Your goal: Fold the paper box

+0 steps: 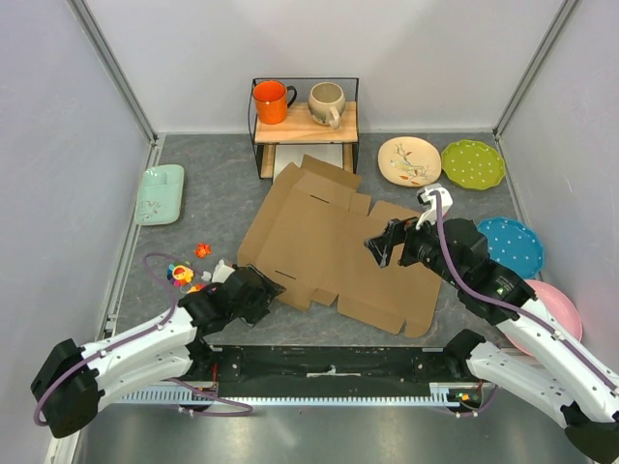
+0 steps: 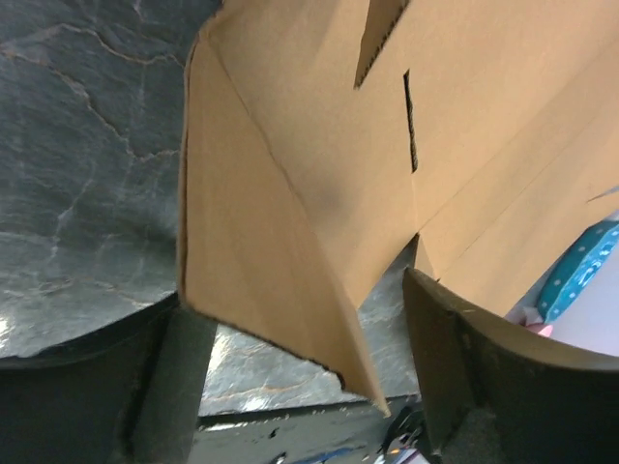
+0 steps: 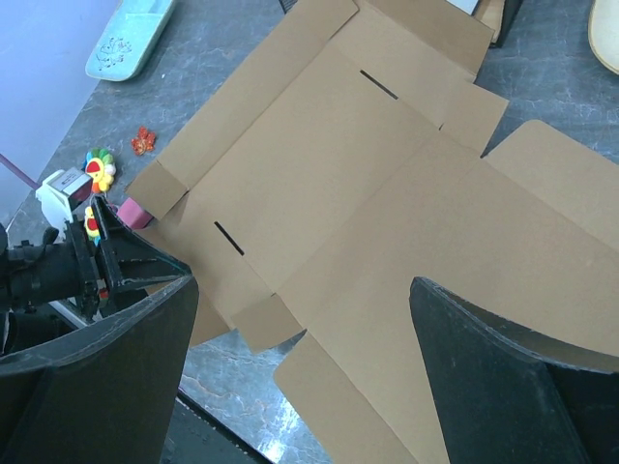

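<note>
Starting the first fold is where you stand, by my reading: the paper box (image 1: 324, 242) lies as an almost flat cut-out sheet in the middle of the table, none of its walls raised, and only the flap at its near-left corner is tipped up off the grey mat. Your left gripper (image 1: 274, 283) sits at that corner with its jaws spread wide, the lifted flap standing between the fingers (image 2: 160, 387) without being pinched. Your right gripper (image 1: 385, 242) hovers over the sheet's right half, jaws fully apart and holding nothing. The next move probably calls for you to press the sheet's middle down with the right arm while the left pushes the flap upright along its crease; otherwise the light sheet is likely to slide. Mind the small toys (image 1: 181, 274) just beside that near-left corner, close to the left arm's sweep. The wooden shelf (image 1: 305, 130) with an orange mug (image 1: 271, 101) and a beige mug (image 1: 326, 103) stands right at the sheet's far edge, leaving that far flap little room to swing. A blue plate (image 1: 513, 245) lies just off the sheet's right side beneath the right arm, a cream plate (image 1: 409, 160) and a green plate (image 1: 473, 164) off its far-right corner, and a mint tray (image 1: 160, 193) well apart to its left.
</note>
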### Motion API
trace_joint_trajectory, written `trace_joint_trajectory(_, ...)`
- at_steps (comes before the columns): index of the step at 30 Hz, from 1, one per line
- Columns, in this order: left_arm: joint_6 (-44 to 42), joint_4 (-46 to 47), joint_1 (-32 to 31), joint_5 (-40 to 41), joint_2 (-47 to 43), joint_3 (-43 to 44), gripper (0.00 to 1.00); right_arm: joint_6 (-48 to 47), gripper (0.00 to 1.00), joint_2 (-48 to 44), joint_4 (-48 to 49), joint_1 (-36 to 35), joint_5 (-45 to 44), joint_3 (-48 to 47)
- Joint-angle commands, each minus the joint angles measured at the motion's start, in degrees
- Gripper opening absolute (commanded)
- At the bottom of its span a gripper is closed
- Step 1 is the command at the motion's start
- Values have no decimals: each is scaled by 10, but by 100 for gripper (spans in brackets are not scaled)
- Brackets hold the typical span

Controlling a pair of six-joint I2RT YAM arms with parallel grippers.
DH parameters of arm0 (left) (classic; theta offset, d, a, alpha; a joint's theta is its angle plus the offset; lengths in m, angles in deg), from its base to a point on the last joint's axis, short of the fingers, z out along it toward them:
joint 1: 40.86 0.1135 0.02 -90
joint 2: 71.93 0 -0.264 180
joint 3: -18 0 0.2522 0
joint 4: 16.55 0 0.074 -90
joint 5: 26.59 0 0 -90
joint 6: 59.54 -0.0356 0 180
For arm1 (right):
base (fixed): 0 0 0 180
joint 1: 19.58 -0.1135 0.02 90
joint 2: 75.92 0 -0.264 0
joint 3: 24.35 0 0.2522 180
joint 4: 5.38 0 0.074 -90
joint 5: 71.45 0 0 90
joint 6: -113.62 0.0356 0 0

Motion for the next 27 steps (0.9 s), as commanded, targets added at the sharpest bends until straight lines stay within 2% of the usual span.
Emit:
trace_joint_trajectory(1,34,57,-2,60,21,9,75,-4,98,-10,0,0,-12,-7)
trace_joint_trajectory(3,33,59,-3,72,19,9,67,-8,98,-10,-1,0,-13,-7)
trace_joint_trajectory(4,25,58,-2,76,18,11,56,-9,98,-8,-1,0,-13,-7)
trace_joint_trajectory(6,18,58,-2,77,16,12,44,-11,98,-7,-2,1,-12,-7)
trace_joint_trajectory(7,12,59,-2,76,16,13,30,-11,98,-6,-2,0,-12,-8)
trace_joint_trajectory(9,2,58,-3,72,15,16,19,-10,98,-7,-2,0,-13,-9)
trace_joint_trajectory(10,-11,54,-3,69,11,19,9,-11,98,-7,-3,0,-12,-13)
trace_joint_trajectory(12,-34,52,-3,66,5,33,2,-11,98,-9,-7,0,-13,-20)
trace_joint_trajectory(17,-162,13,10,52,-27,114,2,-27,98,-10,-28,0,-25,-60)
trace_joint_trajectory(19,-236,5,32,1,-33,144,2,-37,98,-10,-41,0,-33,-85)
trace_joint_trajectory(24,-361,-41,196,-208,-9,267,2,-50,98,-12,-67,0,-40,-132)
trace_joint_trajectory(27,-450,-86,275,-308,52,349,2,-52,98,-15,-75,0,-37,-152)
